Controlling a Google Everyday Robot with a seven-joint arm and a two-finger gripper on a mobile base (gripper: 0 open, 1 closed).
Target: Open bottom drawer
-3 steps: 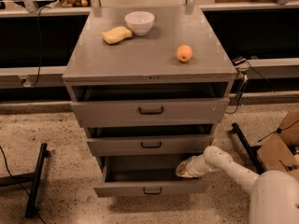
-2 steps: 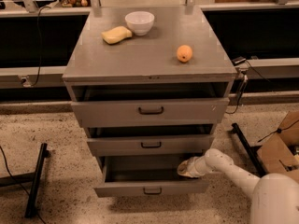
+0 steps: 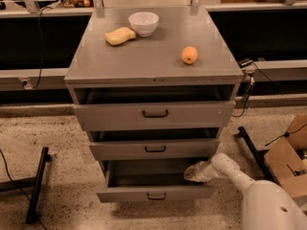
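Here the tool (image 3: 193,172) sits inside the bottom drawer (image 3: 156,194); drawer open.

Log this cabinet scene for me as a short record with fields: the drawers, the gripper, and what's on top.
bottom drawer: pulled out farthest of the three
middle drawer: slightly out
top drawer: slightly out
gripper: inside the bottom drawer's right end, behind its front panel
cabinet top: white bowl, yellow sponge beside it, orange apart to the right
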